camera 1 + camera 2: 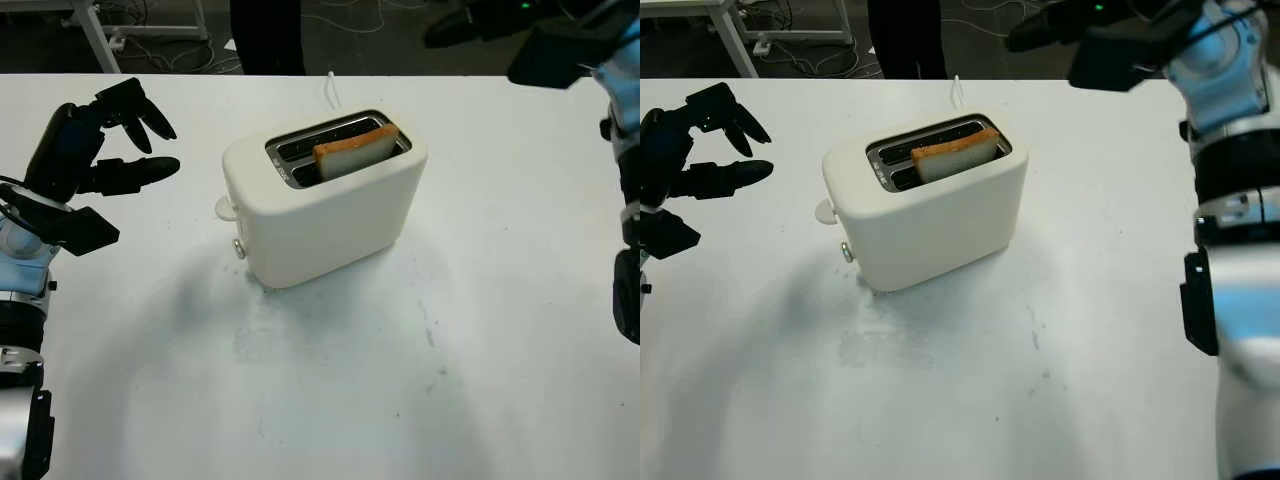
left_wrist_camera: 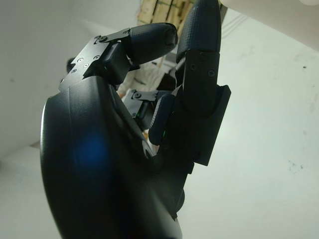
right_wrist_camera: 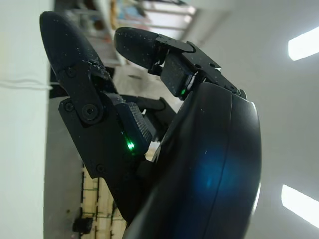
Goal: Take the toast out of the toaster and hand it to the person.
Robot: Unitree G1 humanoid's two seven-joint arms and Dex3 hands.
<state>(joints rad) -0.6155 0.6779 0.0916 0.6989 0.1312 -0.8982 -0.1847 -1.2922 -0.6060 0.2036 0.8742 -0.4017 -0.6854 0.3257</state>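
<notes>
I am seeing a cream-white plastic 2-slot toaster (image 1: 325, 205) sitting near the middle of the white table (image 1: 450, 380), angled, with its lever knob (image 1: 226, 208) facing my left side. A golden-brown slice of toast (image 1: 356, 150) is standing in the slot nearer me, its top edge poking above the toaster. My black left hand (image 1: 95, 150) is hovering above the table well to the left of the toaster, released and gripping nothing. My black right hand (image 1: 1080, 30) is hanging high over the table's far right edge, also released with nothing in it. A white cord (image 1: 330, 90) is trailing off behind the toaster.
</notes>
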